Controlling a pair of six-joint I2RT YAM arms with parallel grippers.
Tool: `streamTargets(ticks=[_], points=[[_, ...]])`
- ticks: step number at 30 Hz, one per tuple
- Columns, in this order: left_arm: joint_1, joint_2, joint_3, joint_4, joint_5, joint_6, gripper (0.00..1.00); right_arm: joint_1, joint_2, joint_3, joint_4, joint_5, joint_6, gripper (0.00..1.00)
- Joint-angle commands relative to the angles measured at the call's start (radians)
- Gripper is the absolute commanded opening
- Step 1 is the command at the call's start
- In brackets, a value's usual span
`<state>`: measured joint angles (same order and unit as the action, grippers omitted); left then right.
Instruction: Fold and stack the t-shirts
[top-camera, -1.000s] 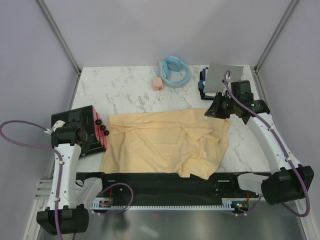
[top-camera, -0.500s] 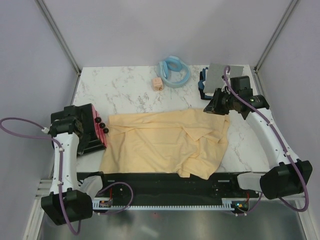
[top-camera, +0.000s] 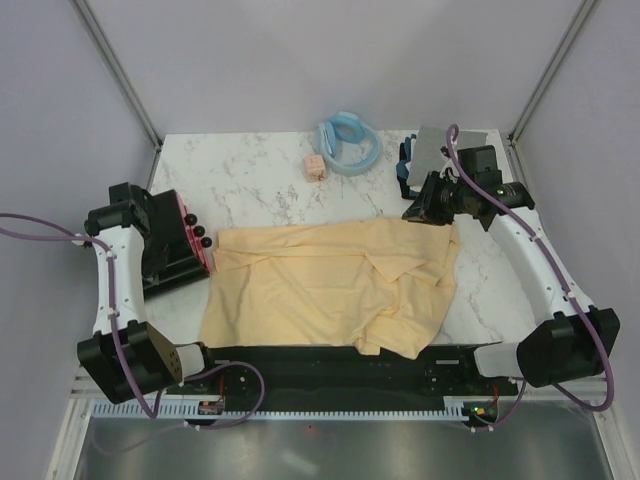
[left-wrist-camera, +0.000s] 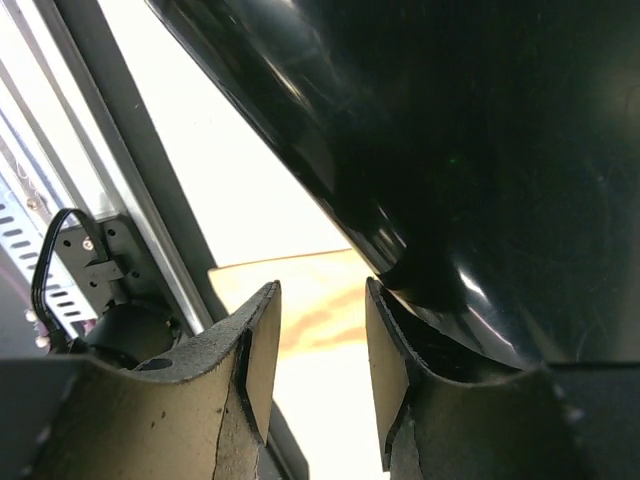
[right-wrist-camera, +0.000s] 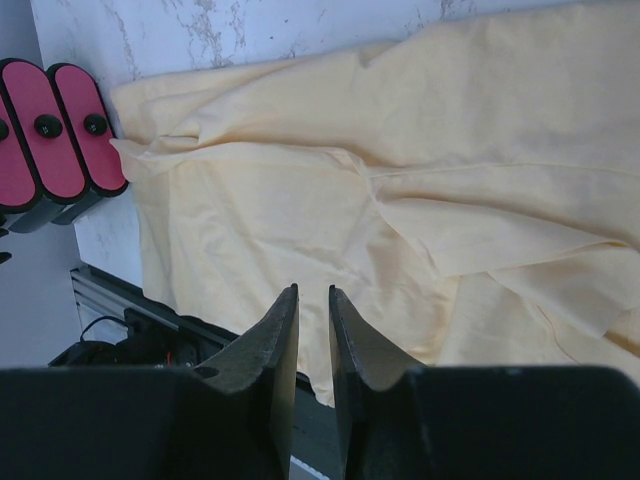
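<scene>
L gripper: jaws apart, nothing between them; released. It sits right at the black box on the left edge of the table. The box's glossy side fills the wrist view, just right of the fingers. Contact w/ box can't be told.

R gripper: jaws nearly together, narrow gap, empty; not gripping. It hangs over the far right corner of the yellow shirt. Contact w/ cloth can't be told.

Yellow shirt: spread across the near half of the table, creased. Right part is folded over itself, near edge at the table's front edge. Left edge lies just beside the box's pink-red face.

Grey shirt: folded, far right corner, on top of a navy one, just beyond R gripper.

Blue ring and small peach cube: far centre, apart from the yellow shirt.
</scene>
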<state>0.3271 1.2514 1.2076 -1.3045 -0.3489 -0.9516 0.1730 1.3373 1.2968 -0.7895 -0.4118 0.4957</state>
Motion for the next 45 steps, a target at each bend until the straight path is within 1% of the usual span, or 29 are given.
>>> streamTargets(ticks=[1, 2, 7, 15, 20, 24, 27, 29, 30, 31, 33, 34, 35, 36, 37, 38, 39, 40, 41, 42, 44, 45], points=[[0.032, 0.032, 0.066, 0.091, -0.018, 0.031, 0.47, 0.003, 0.017, 0.038, 0.019, -0.016, 0.02, 0.25], [0.046, 0.043, 0.079, 0.093, -0.013, 0.037, 0.46, 0.003, 0.019, 0.038, 0.021, -0.018, 0.021, 0.25], [0.047, 0.088, 0.124, 0.093, 0.007, 0.08, 0.46, 0.003, 0.034, 0.027, 0.029, -0.022, 0.033, 0.25], [0.047, 0.2, 0.184, 0.125, 0.027, 0.214, 0.45, 0.003, 0.033, 0.009, 0.033, -0.022, 0.03, 0.25], [0.046, 0.233, 0.202, 0.16, 0.051, 0.298, 0.43, 0.003, 0.017, 0.001, 0.03, -0.004, 0.02, 0.25], [0.043, 0.258, 0.225, 0.182, 0.076, 0.394, 0.43, 0.003, 0.014, -0.004, 0.029, -0.004, 0.012, 0.25], [0.029, 0.246, 0.227, 0.183, 0.123, 0.43, 0.43, 0.003, 0.017, -0.025, 0.03, -0.007, -0.002, 0.26], [-0.009, 0.208, 0.196, 0.192, 0.18, 0.438, 0.43, 0.003, 0.022, -0.033, 0.041, -0.008, -0.014, 0.26], [-0.032, 0.189, 0.184, 0.194, 0.195, 0.436, 0.43, 0.003, 0.026, -0.033, 0.042, -0.007, -0.023, 0.29], [-0.095, 0.171, 0.155, 0.203, 0.218, 0.436, 0.43, 0.002, 0.034, -0.03, 0.042, -0.001, -0.038, 0.3], [-0.17, 0.12, 0.138, 0.208, 0.226, 0.421, 0.43, 0.003, 0.039, -0.03, 0.042, 0.005, -0.054, 0.32], [-0.247, 0.103, 0.13, 0.224, 0.234, 0.416, 0.43, 0.008, 0.046, -0.031, 0.045, 0.017, -0.071, 0.32], [-0.288, 0.07, 0.133, 0.231, 0.238, 0.412, 0.42, 0.011, 0.049, -0.033, 0.047, 0.025, -0.081, 0.33], [-0.315, 0.057, 0.135, 0.232, 0.229, 0.378, 0.42, 0.016, 0.056, -0.04, 0.049, 0.037, -0.092, 0.33], [-0.385, 0.042, 0.119, 0.237, 0.238, 0.357, 0.43, 0.026, 0.071, -0.042, 0.041, 0.05, -0.106, 0.33], [-0.396, 0.019, 0.1, 0.284, 0.267, 0.341, 0.42, 0.031, 0.08, -0.047, 0.039, 0.071, -0.126, 0.33], [-0.404, 0.016, 0.072, 0.315, 0.334, 0.326, 0.42, 0.039, 0.101, -0.059, 0.039, 0.082, -0.138, 0.34], [-0.413, 0.02, 0.02, 0.342, 0.368, 0.323, 0.42, 0.042, 0.109, -0.065, 0.042, 0.093, -0.146, 0.34], [-0.416, 0.032, 0.001, 0.381, 0.39, 0.324, 0.43, 0.043, 0.121, -0.073, 0.05, 0.108, -0.161, 0.34], [-0.418, 0.08, -0.006, 0.386, 0.395, 0.333, 0.43, 0.043, 0.149, -0.071, 0.05, 0.11, -0.169, 0.35], [-0.419, 0.141, 0.019, 0.383, 0.381, 0.353, 0.42, 0.046, 0.178, -0.056, 0.039, 0.123, -0.18, 0.35], [-0.419, 0.201, 0.039, 0.373, 0.387, 0.379, 0.43, 0.049, 0.207, -0.03, 0.021, 0.145, -0.189, 0.35]])
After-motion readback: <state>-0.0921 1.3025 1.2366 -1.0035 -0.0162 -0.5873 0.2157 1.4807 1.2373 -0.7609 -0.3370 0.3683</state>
